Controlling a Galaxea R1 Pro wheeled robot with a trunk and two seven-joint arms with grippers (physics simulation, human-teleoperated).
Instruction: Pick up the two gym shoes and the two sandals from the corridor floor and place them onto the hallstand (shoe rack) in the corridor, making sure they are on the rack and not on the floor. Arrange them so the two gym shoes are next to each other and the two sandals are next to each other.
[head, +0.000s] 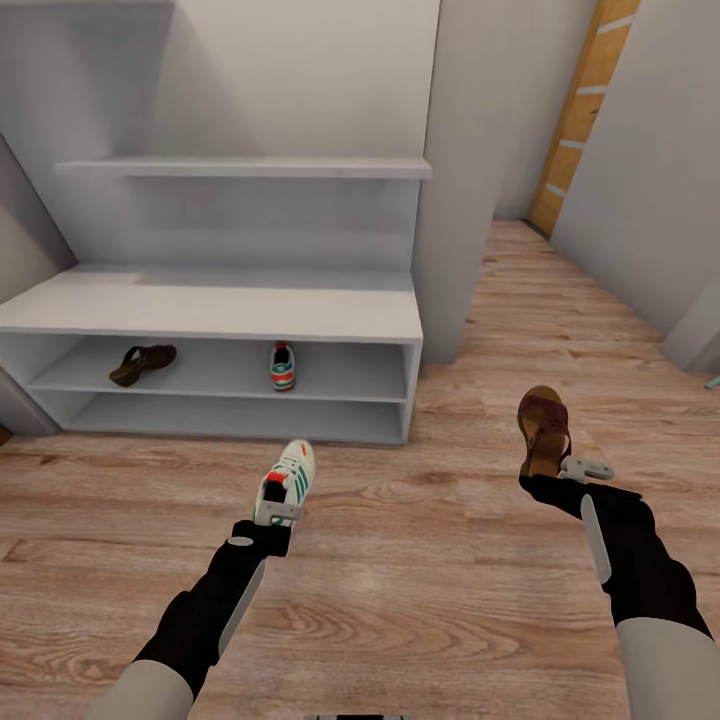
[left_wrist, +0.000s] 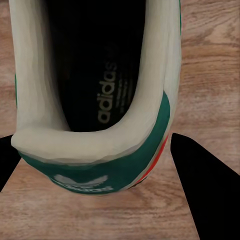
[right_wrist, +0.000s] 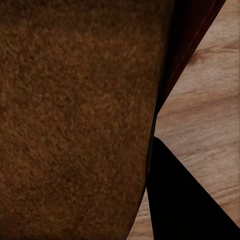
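Note:
My left gripper (head: 278, 512) is shut on the heel of a white gym shoe (head: 287, 480) with green stripes, toe pointing at the hallstand (head: 230, 310). In the left wrist view the shoe's green heel (left_wrist: 105, 170) sits between the dark fingers (left_wrist: 210, 195). My right gripper (head: 563, 470) is shut on a reddish-brown sandal (head: 543, 425) over the corridor floor (head: 420, 560); its tan footbed (right_wrist: 75, 110) shows close beside one finger (right_wrist: 185, 200). On the hallstand's upper shoe shelf rest another sandal (head: 142, 363) at the left and another gym shoe (head: 282, 366), about a shoe's length apart.
A white wall pillar (head: 460, 200) stands right of the hallstand. The corridor runs back on the right toward a wooden door (head: 580, 120), with a grey wall (head: 650, 200) along its right side. A wall shelf (head: 240, 168) hangs above the bench top.

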